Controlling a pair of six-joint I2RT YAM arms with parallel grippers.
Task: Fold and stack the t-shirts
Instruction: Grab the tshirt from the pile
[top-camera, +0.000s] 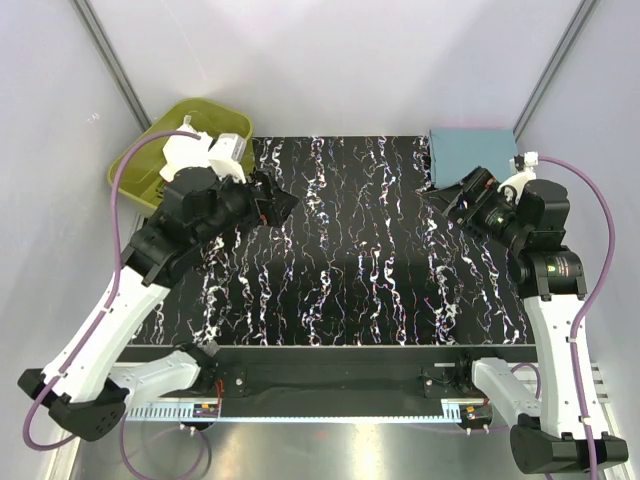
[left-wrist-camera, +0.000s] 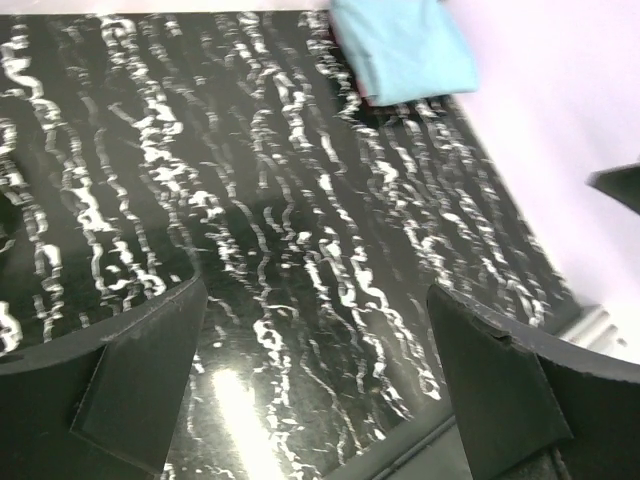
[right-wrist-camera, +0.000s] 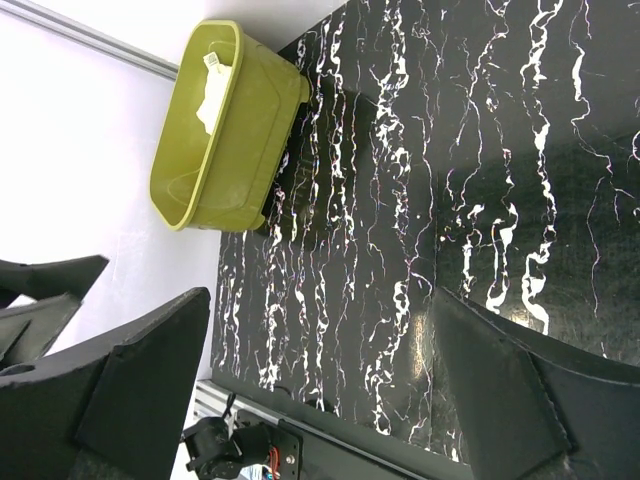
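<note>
A folded light-blue shirt (top-camera: 472, 156) lies at the far right corner of the black marbled mat (top-camera: 350, 260). In the left wrist view it (left-wrist-camera: 405, 45) sits at the top, with a thin red cloth edge (left-wrist-camera: 350, 85) under its left side. A white cloth (right-wrist-camera: 212, 92) lies in the olive-green tub (right-wrist-camera: 225, 130); I cannot tell if it is the white t-shirt. My left gripper (top-camera: 282, 205) (left-wrist-camera: 315, 340) is open and empty, above the mat next to the tub. My right gripper (top-camera: 450, 200) (right-wrist-camera: 320, 340) is open and empty, just in front of the blue shirt.
The olive-green tub (top-camera: 170, 160) stands at the far left corner, partly hidden by my left wrist. Pale walls and metal posts enclose the back and sides. A metal rail (top-camera: 330, 380) with the arm bases runs along the near edge.
</note>
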